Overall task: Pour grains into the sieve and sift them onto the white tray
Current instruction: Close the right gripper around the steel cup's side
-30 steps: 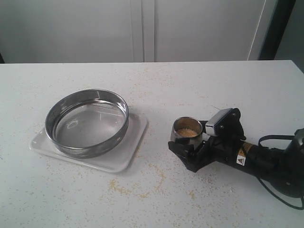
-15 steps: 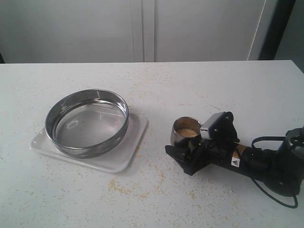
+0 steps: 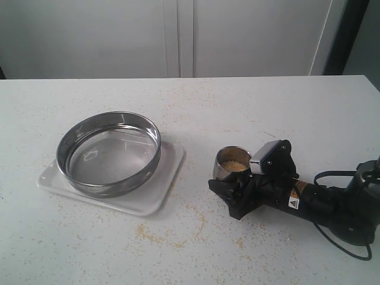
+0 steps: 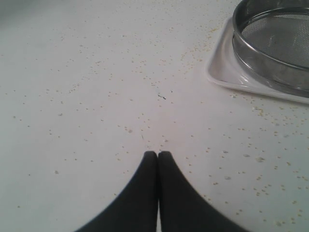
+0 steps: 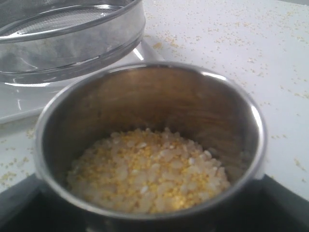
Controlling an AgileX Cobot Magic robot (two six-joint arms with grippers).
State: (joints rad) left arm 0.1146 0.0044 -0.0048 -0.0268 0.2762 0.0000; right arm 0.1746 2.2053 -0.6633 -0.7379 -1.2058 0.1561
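Note:
A small steel cup holding the grains, yellow mixed with whitish, stands on the table right of centre. My right gripper lies low on the table with its black fingers hugging both sides of the cup. The sieve, a wide steel ring with a mesh bottom, sits empty on the white tray at the left. My left gripper is shut on nothing, over bare table short of the tray's corner and the sieve. It is out of the exterior view.
Loose grains are scattered over the white table, thickest in front of the tray. The right arm's black cable trails at the right edge. White cabinet doors stand behind the table.
The right gripper sank a little with its fingers already flanking the cup, then closed on it. The front finger has closed in slightly against the cup. Cup, sieve and tray have not moved.

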